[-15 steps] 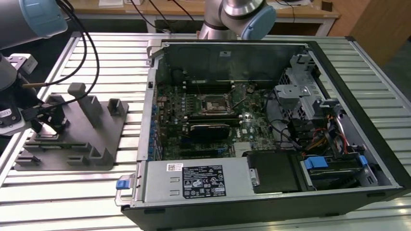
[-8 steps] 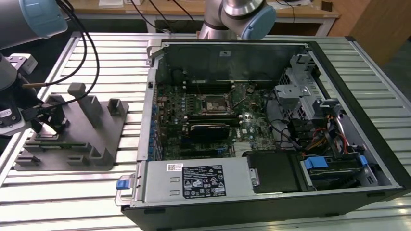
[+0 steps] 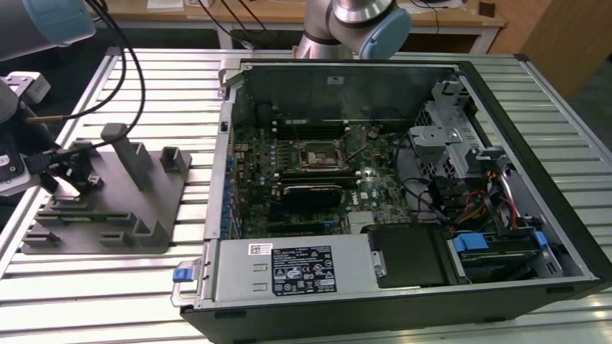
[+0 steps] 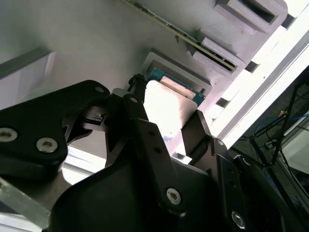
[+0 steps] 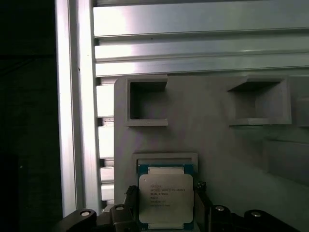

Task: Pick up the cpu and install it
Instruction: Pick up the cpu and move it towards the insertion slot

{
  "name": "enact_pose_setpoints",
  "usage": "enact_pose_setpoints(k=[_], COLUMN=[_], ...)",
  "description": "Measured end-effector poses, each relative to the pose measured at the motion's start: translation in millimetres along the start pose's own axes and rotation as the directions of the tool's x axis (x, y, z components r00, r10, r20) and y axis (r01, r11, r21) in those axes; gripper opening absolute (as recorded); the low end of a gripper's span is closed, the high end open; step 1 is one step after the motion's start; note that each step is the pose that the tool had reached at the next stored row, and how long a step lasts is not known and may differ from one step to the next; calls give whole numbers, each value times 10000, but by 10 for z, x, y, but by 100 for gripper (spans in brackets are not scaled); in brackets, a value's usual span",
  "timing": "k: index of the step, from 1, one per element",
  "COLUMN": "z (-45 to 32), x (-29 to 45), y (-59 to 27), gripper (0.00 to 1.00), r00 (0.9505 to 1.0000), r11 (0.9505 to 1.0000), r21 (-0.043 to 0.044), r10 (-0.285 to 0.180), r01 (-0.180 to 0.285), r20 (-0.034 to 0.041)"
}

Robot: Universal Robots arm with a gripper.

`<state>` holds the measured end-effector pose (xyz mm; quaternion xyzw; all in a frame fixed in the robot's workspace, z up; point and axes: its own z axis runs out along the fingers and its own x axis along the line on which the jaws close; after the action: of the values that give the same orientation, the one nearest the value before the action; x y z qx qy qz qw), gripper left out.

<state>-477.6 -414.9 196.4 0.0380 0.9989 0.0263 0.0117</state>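
Pincer (image 5: 165,189) straddled small silvery-grey square cpu (image 5: 166,200) | cpu seated in grey plastic tray (image 5: 217,145) recess | slatted metal tabletop (image 5: 193,24) | clenched or released: cannot tell

Soft even light filled the exterior view; the chip (image 4: 166,113) glared white in the second wrist view, and bright worktop slats (image 5: 193,21) met deep shadow in the first wrist view

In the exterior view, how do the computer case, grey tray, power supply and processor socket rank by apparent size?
1. computer case
2. grey tray
3. power supply, not far behind the tray
4. processor socket, clearly smallest
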Motion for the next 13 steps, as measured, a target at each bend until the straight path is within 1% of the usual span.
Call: enact_pose_setpoints(k=[7,13], z=[-87,-138], x=[-2,-3], y=[5,8], gripper=[55,55], r00=[10000,10000], r11=[10000,10000], r21=[0,-2], r10=[-10,-46], r01=[10,46], r20=[0,-1])
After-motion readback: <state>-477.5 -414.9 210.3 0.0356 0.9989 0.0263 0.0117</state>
